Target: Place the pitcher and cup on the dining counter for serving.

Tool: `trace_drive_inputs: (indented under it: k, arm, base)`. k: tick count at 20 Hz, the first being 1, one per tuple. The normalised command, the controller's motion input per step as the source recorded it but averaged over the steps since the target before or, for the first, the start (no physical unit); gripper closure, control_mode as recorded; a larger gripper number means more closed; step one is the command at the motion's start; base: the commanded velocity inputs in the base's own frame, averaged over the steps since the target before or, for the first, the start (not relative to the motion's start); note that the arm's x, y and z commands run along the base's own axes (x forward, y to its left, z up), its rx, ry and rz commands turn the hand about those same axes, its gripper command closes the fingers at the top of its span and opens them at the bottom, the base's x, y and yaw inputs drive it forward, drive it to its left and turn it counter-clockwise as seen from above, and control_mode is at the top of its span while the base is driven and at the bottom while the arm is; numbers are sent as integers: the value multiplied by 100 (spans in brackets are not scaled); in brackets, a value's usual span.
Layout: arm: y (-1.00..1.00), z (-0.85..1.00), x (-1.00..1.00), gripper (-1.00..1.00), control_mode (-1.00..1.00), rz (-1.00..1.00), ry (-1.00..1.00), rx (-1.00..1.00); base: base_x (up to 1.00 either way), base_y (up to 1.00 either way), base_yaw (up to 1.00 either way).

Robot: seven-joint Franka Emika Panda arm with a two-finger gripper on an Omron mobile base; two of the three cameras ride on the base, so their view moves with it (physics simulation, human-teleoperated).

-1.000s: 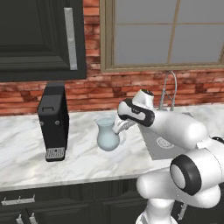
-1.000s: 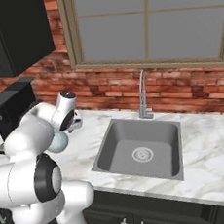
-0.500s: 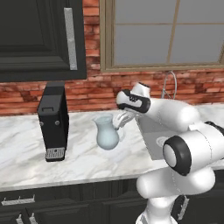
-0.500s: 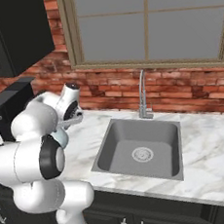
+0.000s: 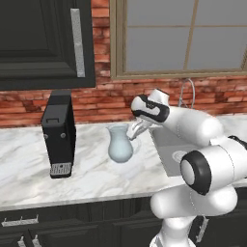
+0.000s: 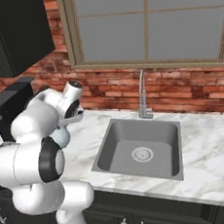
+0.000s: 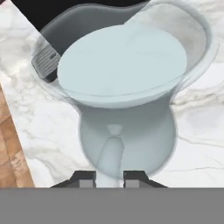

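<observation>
The pale blue-grey glassy pitcher (image 5: 119, 147) is held upright just above the marble counter (image 5: 29, 173), between the coffee machine and the sink. My gripper (image 5: 132, 131) reaches down to its right side at neck height. In the hand view the pitcher (image 7: 122, 87) is seen from above, and its thin pale handle runs down between my two fingertips (image 7: 87, 179), which stand close on either side of it. From the right base view the pitcher (image 6: 62, 136) is mostly hidden behind my arm. The cup and the dining counter are out of view.
A black coffee machine (image 5: 59, 132) stands just left of the pitcher. A grey sink (image 6: 137, 148) with a faucet (image 6: 142, 96) lies to the right. Brick wall, window and dark upper cabinets rise behind the counter.
The fingers have closed in from wide open onto the pitcher's handle. The wrist has risen slightly with the pitcher. The pitcher has been lifted slightly.
</observation>
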Motion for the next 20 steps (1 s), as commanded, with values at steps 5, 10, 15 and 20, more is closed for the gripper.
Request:
trace_drive_inputs:
  k: [5, 10, 15, 20]
  arm:
    - [0, 34, -43, 100, -100, -8, -25, 10]
    - [0, 75, -36, 100, -100, -8, -28, 6]
    - [-5, 100, -38, 100, -100, -1, -26, 0]
    - [-51, 77, -76, 100, -100, 0, -22, 2]
  base:
    - [0, 0, 0]
    - [0, 0, 0]
    - [0, 0, 0]
    - [0, 0, 0]
